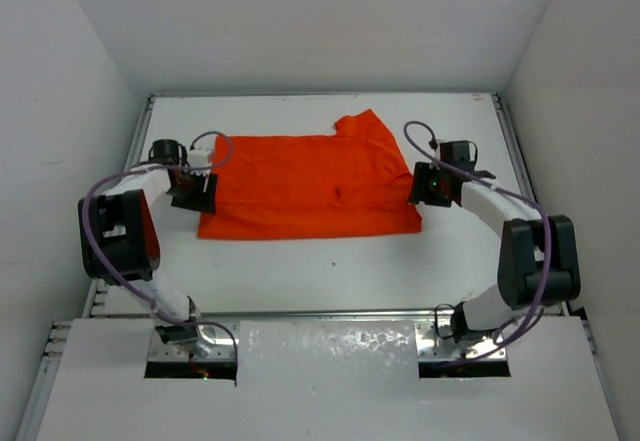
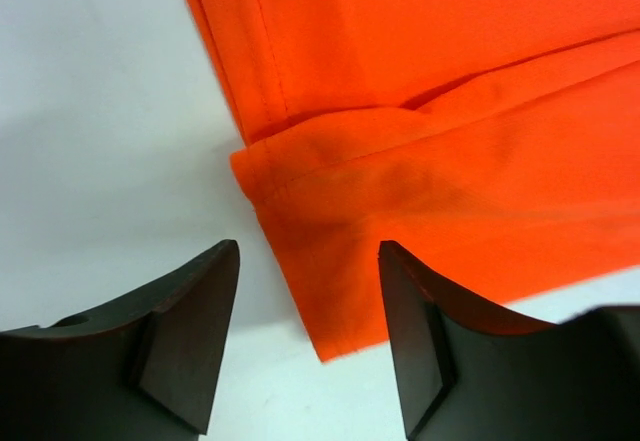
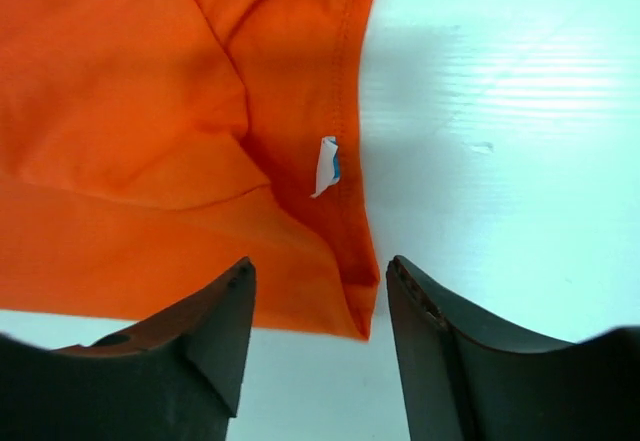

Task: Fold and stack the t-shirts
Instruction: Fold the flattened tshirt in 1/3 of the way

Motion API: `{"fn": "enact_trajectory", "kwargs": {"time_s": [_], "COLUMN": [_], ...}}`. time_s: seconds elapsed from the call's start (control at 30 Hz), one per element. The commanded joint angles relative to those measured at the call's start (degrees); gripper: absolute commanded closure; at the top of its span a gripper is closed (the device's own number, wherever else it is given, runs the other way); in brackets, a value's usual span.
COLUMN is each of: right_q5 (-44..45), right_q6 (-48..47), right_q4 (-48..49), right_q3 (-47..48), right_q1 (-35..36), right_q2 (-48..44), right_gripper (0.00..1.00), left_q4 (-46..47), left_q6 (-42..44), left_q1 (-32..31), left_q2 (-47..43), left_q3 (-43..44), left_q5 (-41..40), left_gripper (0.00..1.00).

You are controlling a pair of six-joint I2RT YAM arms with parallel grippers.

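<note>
The orange-red t-shirt lies folded lengthwise in the middle of the white table, one sleeve sticking up at the back right. My left gripper is open at the shirt's left edge; in the left wrist view a cloth corner lies between the fingers. My right gripper is open at the shirt's right edge; in the right wrist view the folded collar edge with a small white tag lies between the fingers. Neither holds cloth.
White walls close the table in on the left, right and back. The arm bases stand at the near edge beside a shiny sheet.
</note>
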Motion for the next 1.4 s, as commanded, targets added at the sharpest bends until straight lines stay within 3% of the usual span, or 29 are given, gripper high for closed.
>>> {"fn": "enact_trajectory", "kwargs": {"time_s": [0.0,0.2,0.3,0.4,0.53,0.67,0.77,0.83,0.87,0.9,0.97,1.37], "right_q5": [3.85,2.46,2.11,0.62,-0.79,-4.73,-6.50,-6.85,-7.12,-7.12,-5.73,2.97], "right_q6": [-1.73,0.46,1.60,2.31,3.72,5.38,6.79,6.97,6.97,6.71,6.01,8.55], "right_q4": [-8.43,-12.24,-11.28,-10.13,-4.60,-1.26,0.85,1.12,0.60,0.07,-1.77,-17.49], "right_q3": [3.28,0.03,-1.38,-0.68,0.11,0.11,-2.07,-3.05,-3.75,-4.10,-4.98,-15.69], "right_q1": [-0.12,-0.12,-0.21,-0.91,-2.05,-2.14,-2.14,-2.14,-2.14,-2.23,-2.23,-2.76], "right_q2": [-6.34,-7.93,-6.62,-3.81,3.12,8.32,9.21,8.16,7.72,7.28,5.08,-14.77], "right_gripper": [0.44,0.42,0.33,0.33,0.41,0.58,0.66,0.74,0.83,0.87,0.98,1.00], "left_q4": [-2.65,-8.98,-8.02,-5.40,-2.40,-1.17,-0.46,-0.46,-0.38,-0.37,-1.07,-14.51], "left_q6": [-1.00,-1.00,-0.04,-0.21,-1.00,-2.14,-2.50,-1.79,-1.62,-1.10,-0.92,7.69], "left_q1": [0.90,0.99,0.99,0.99,0.99,0.90,0.82,0.82,0.82,0.90,0.90,0.91], "left_q2": [-6.41,-7.30,-5.55,-2.65,1.39,4.21,5.70,5.97,5.89,5.71,5.10,-6.84], "left_q3": [7.05,6.72,2.93,2.05,2.22,1.53,-0.58,-1.29,-1.47,-1.73,-1.73,-5.77], "left_q5": [5.39,2.76,0.99,-0.93,-0.86,2.21,3.01,1.62,1.35,1.26,1.08,-4.63], "left_gripper": [0.42,0.39,0.39,0.39,0.39,0.39,0.45,0.60,0.67,0.81,0.99,1.00]}}
